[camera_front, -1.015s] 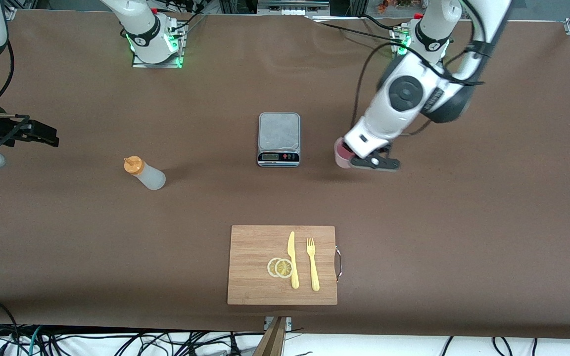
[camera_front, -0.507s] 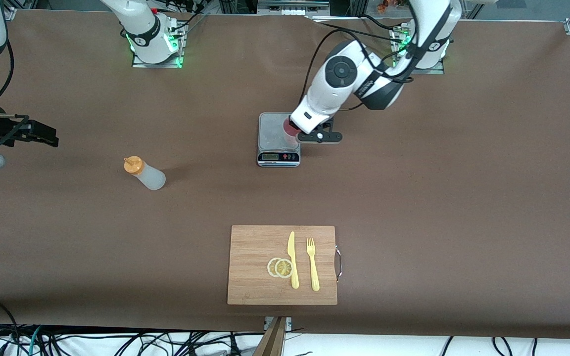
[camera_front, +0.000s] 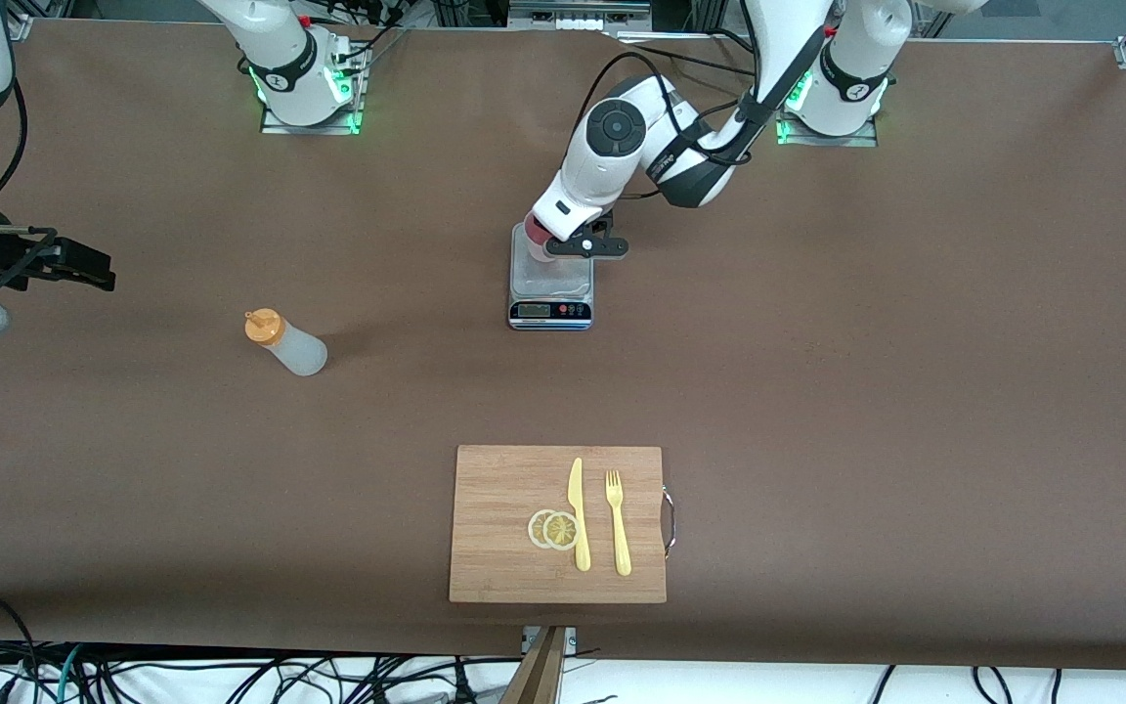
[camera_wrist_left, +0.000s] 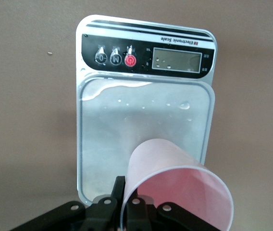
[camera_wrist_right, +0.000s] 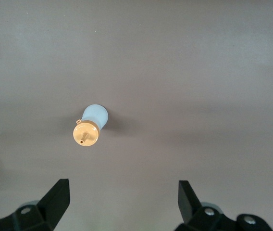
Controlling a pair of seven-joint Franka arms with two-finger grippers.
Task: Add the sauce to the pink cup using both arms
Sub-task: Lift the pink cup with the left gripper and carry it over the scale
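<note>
My left gripper (camera_front: 563, 249) is shut on the rim of the pink cup (camera_front: 536, 242), holding it over the platform of the kitchen scale (camera_front: 551, 284). In the left wrist view the cup (camera_wrist_left: 175, 187) is pinched at its wall by my left gripper (camera_wrist_left: 125, 195) above the wet scale plate (camera_wrist_left: 127, 125). The sauce bottle (camera_front: 286, 344) with its orange cap stands on the table toward the right arm's end. My right gripper (camera_front: 84, 266) is open and waits in the air near that end of the table; its wrist view shows the bottle (camera_wrist_right: 91, 126) below, between and apart from the open gripper (camera_wrist_right: 122, 195).
A wooden cutting board (camera_front: 504, 479) lies near the front camera, with lemon slices (camera_front: 553, 529), a yellow knife (camera_front: 578, 513) and a yellow fork (camera_front: 618, 522) on it. The arm bases (camera_front: 304, 78) stand along the table's back edge.
My left arm has carried the pink cup from the table at its own side across to above the scale. The right arm has not moved.
</note>
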